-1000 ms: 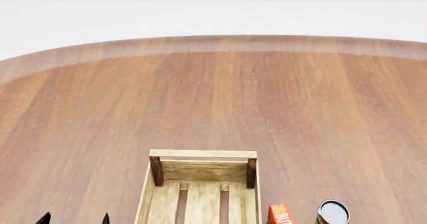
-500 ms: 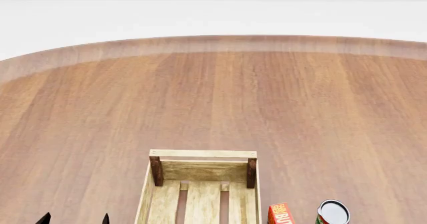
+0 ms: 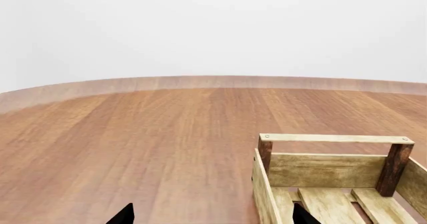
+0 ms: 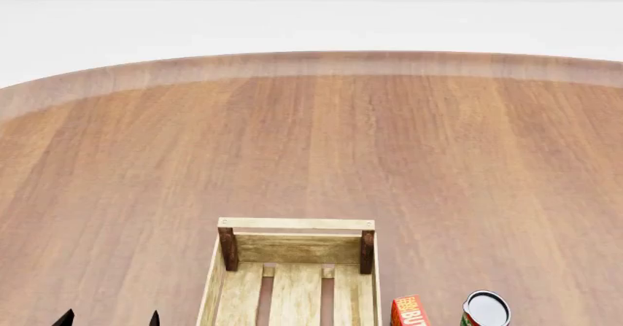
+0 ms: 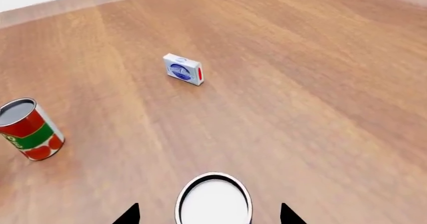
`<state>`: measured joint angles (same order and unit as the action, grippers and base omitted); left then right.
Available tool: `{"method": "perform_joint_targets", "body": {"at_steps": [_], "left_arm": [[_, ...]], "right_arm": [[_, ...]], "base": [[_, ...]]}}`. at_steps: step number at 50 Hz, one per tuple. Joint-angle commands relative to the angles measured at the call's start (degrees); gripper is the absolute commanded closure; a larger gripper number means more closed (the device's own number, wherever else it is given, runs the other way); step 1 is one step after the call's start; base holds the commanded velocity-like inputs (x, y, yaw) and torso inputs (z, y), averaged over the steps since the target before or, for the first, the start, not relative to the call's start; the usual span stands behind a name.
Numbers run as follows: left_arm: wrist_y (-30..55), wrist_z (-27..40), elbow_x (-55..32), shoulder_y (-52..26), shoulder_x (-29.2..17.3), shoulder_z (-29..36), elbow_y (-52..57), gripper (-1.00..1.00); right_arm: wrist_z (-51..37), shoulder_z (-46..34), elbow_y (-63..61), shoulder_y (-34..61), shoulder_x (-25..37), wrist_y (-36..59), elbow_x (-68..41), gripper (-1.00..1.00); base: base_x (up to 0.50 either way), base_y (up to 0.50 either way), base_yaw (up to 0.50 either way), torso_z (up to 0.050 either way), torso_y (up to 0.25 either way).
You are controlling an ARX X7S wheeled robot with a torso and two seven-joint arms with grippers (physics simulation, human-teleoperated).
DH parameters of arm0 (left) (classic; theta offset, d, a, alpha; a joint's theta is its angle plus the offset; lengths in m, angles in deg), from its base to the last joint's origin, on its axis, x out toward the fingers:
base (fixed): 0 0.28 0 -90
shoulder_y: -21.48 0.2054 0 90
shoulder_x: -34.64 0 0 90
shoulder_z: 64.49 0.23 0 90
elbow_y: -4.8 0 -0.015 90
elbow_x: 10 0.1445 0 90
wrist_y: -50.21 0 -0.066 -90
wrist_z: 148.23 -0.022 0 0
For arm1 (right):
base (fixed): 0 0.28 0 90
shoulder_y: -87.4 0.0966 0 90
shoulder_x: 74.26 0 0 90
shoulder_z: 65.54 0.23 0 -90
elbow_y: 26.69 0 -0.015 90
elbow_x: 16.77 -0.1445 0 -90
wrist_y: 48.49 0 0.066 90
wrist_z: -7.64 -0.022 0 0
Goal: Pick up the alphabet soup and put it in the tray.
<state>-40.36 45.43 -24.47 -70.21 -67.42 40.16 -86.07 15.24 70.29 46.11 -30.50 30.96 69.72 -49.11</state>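
In the right wrist view the pale top of the alphabet soup (image 5: pixel 214 200) is seen nearest of all, upright on the tabletop (image 5: pixel 300 98) and centred between the two dark fingertips of the right hand (image 5: pixel 208 215), which are spread apart with the can not yet clamped. The step in hand is judged to be the grasp: the hand should be lowered squarely so that both fingers pass down the label, and only then closed (a high pinch near the rim could let the can tip). The red-and-green can (image 5: pixel 28 129) stands well aside, the small blue-and-white box (image 5: pixel 183 69) farther off. The left hand (image 3: pixel 210 215) is likewise held apart, beside the tray (image 3: pixel 333 171).
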Motion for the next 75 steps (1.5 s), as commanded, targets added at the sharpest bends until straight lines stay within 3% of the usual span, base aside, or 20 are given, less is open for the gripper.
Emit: {"method": "perform_joint_targets", "body": {"at_steps": [1, 75], "left_arm": [[0.0, 0.3, -0.2, -0.1, -0.2, 0.3, 0.0, -1.00], [-0.8, 1.7, -1.1, -0.4, -1.4, 2.0, -0.2, -1.00]], "right_arm": [[-1.8, -1.5, 1.1, 2.2, 1.2, 1.4, 1.0, -1.00], [-0.4, -7.0, 16.5, 8.4, 2.1, -3.5, 5.5, -1.00]], "base": [[0.00, 0.00, 0.00, 0.000, 0.000], [0.00, 0.00, 0.00, 0.000, 0.000]]}}
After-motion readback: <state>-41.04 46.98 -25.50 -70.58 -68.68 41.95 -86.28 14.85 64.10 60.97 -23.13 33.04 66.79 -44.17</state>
